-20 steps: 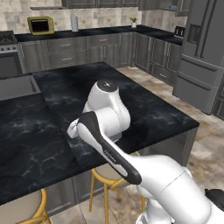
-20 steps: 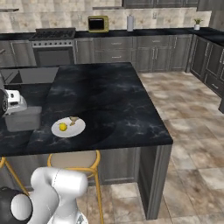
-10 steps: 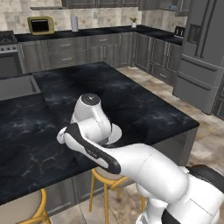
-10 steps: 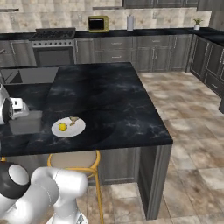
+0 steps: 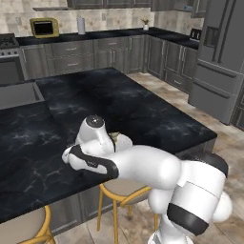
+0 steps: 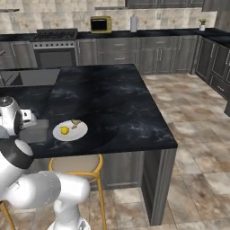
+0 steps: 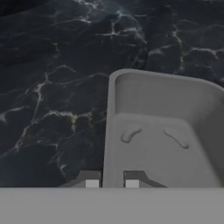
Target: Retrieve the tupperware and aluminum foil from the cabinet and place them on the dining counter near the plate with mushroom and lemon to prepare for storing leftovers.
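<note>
One tupperware, one plate, one lemon and one mushroom are on the dining counter; two gold-legged stools show below the counter's near edge in the left base view.

The gripper pinches the tupperware: in the hand view its two finger tips sit one on either side of the tub's left wall, close to the corner, with the wall between them. The tub stretches away ahead of the fingers and to their right, its bottom over the black marble top. It is a plain grey box with thin upright walls, rounded corners and two short raised ridges on its inside floor. Whether it rests on the counter or hangs just above it cannot be told.

In the right base view the tub is a low grey block just beyond the arm's wrist, and the round white plate lies just to the side of it, apart from it by a narrow strip of counter. The yellow lemon and the small brownish mushroom lie on the plate, near each other.
</note>
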Robot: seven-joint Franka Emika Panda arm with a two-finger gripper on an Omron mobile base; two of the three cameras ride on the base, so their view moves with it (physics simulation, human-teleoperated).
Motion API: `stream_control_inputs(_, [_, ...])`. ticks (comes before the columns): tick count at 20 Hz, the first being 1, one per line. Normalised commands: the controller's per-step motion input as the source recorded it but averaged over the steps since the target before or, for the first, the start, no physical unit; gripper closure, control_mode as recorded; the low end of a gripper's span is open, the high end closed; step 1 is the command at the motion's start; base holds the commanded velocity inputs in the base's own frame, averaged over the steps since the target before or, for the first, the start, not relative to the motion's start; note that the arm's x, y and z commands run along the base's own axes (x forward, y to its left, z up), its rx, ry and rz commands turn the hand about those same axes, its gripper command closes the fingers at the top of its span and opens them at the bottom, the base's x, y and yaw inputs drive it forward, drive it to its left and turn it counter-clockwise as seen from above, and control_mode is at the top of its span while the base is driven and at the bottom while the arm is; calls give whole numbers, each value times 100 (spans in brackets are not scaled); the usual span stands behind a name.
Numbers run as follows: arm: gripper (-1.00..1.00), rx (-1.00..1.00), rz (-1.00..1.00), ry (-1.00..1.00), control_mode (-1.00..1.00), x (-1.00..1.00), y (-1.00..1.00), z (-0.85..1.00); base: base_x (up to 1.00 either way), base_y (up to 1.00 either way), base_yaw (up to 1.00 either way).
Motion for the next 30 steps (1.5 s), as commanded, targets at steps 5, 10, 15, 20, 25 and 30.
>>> stream_control_inputs(5, [100, 0, 0, 0, -100, 46, 25, -56, 0, 0, 0])
stream_control_inputs(10, [100, 0, 0, 0, -100, 45, 26, -50, 0, 0, 0])
stream_control_inputs(15, [100, 0, 0, 0, -100, 51, 28, -47, 0, 0, 0])
stream_control_inputs(20, [-100, 0, -1, -2, -100, 31, 42, -17, 0, 0, 0])
stream_control_inputs(25, [-100, 0, -15, -4, -100, -16, -1, 33, 0, 0, 0])
stream_control_inputs(30, [-100, 0, -23, -12, -100, -48, 0, 57, 0, 0, 0])
